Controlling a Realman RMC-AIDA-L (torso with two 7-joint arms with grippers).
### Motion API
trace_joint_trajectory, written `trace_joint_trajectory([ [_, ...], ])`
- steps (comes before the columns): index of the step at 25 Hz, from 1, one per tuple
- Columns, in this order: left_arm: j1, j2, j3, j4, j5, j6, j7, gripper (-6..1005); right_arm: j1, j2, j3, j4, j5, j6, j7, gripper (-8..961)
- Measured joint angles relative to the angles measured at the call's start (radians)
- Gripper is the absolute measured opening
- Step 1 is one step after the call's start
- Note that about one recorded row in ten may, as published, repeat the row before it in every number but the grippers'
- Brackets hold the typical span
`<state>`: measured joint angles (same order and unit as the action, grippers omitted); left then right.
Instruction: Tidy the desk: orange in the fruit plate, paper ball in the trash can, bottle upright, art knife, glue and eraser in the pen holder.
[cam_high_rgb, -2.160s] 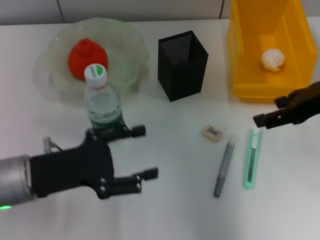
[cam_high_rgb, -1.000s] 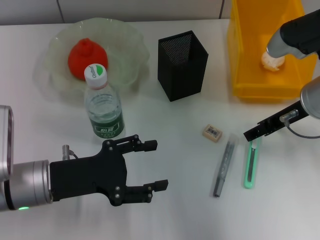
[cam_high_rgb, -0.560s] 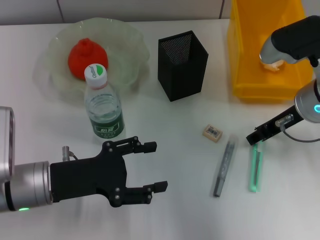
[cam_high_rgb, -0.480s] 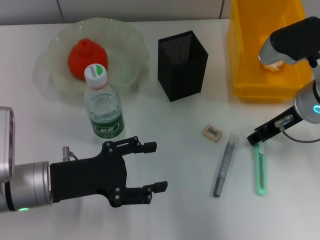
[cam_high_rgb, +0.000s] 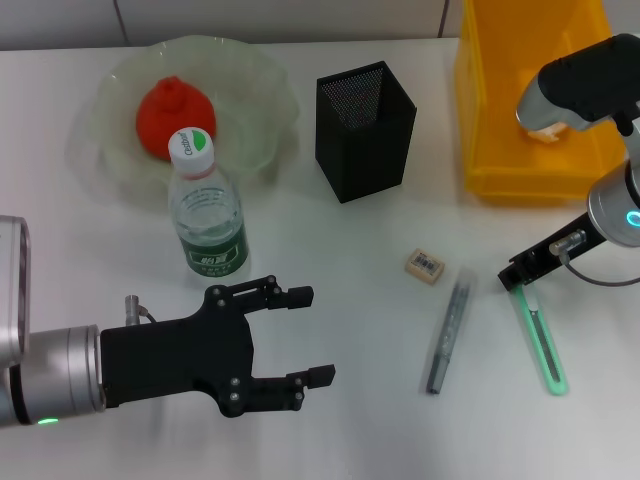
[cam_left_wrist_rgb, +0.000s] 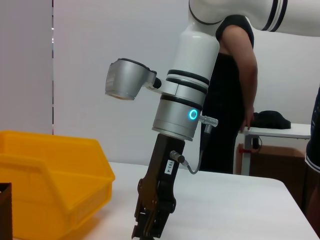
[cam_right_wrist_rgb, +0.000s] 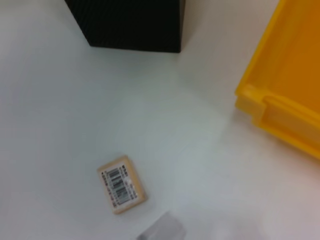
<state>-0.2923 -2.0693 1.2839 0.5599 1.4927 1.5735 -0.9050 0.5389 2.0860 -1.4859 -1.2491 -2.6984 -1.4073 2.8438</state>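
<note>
The orange (cam_high_rgb: 170, 110) lies in the clear fruit plate (cam_high_rgb: 255, 80). The bottle (cam_high_rgb: 207, 215) stands upright in front of the plate. The paper ball (cam_high_rgb: 548, 132) lies in the yellow bin (cam_high_rgb: 500, 150), partly hidden by my right arm. The eraser (cam_high_rgb: 425, 265), also in the right wrist view (cam_right_wrist_rgb: 121, 184), and the grey glue stick (cam_high_rgb: 447, 330) lie on the table. My right gripper (cam_high_rgb: 515, 280) is closing on the upper end of the green art knife (cam_high_rgb: 541, 340), which slants away to the right. My left gripper (cam_high_rgb: 312, 335) is open and empty, in front of the bottle.
The black mesh pen holder (cam_high_rgb: 365, 115) stands at the back middle, left of the yellow bin; it also shows in the right wrist view (cam_right_wrist_rgb: 130, 22). The left wrist view shows my right arm (cam_left_wrist_rgb: 175, 130) beside the yellow bin (cam_left_wrist_rgb: 50, 175), with a person behind.
My right gripper came down onto the art knife's upper end. The knife's far end has swung from pointing straight at the table's front to slanting right. My left gripper stayed in front of the bottle.
</note>
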Motion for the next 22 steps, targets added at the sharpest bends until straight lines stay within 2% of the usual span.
trace_joint_trajectory([
  [4, 0.0, 0.0, 0.0, 0.0, 0.0, 0.0, 0.0, 799, 0.0, 0.0, -0.002, 0.001, -0.001, -0.009, 0.0, 335],
  [12, -0.002, 0.0, 0.0, 0.0, 0.0, 0.0, 0.0, 800, 0.005, -0.001, -0.007, 0.011, -0.024, -0.018, -0.003, 179],
  [14, -0.002, 0.0, 0.0, 0.0, 0.0, 0.0, 0.0, 800, -0.004, -0.001, -0.005, -0.01, -0.023, -0.022, -0.007, 177],
  [17, -0.001, 0.0, 0.0, 0.0, 0.0, 0.0, 0.0, 800, -0.032, -0.001, 0.013, -0.087, -0.004, -0.03, -0.016, 173],
  [19, 0.0, 0.0, 0.002, -0.001, 0.002, 0.001, 0.0, 800, -0.108, -0.003, 0.122, -0.259, 0.136, -0.022, -0.092, 173],
  [22, 0.0, 0.0, 0.003, -0.003, 0.009, 0.001, -0.001, 800, -0.128, -0.002, 0.16, -0.293, 0.186, -0.006, -0.127, 174],
])
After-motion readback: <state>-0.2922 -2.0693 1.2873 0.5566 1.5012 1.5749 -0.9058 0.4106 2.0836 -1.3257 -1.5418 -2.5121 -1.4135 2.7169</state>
